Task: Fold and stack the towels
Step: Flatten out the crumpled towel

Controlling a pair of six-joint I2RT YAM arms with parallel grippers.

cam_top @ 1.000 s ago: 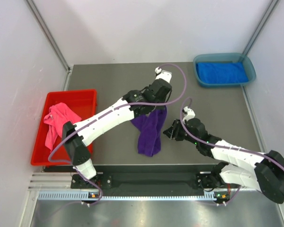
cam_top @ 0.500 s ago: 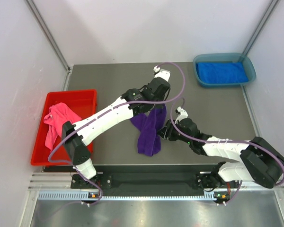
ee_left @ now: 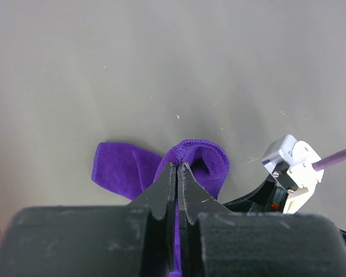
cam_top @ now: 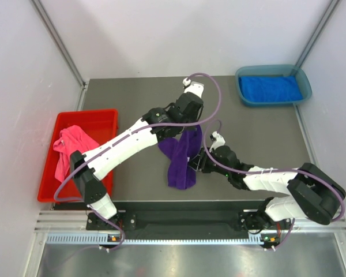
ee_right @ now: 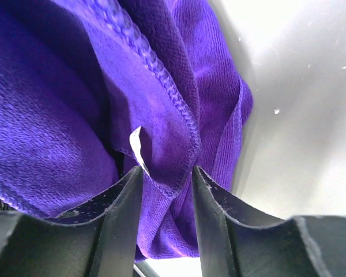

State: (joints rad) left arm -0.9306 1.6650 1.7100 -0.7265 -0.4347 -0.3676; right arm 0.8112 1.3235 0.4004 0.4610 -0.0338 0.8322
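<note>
- We see the left gripper (ee_left: 177,173) pinched shut on a fold of the purple towel (cam_top: 181,164), which trails from it toward the near edge over the middle of the counter (cam_top: 259,133).
- The right gripper (ee_right: 167,173) has its fingers apart on either side of that towel's hemmed edge; we cannot tell whether they press it.
- A pink towel (cam_top: 69,147) lies crumpled in the red bin (cam_top: 101,115) on the left.
- A royal blue towel (cam_top: 271,88) lies in the teal tray (cam_top: 242,75) at the far right corner.
</note>
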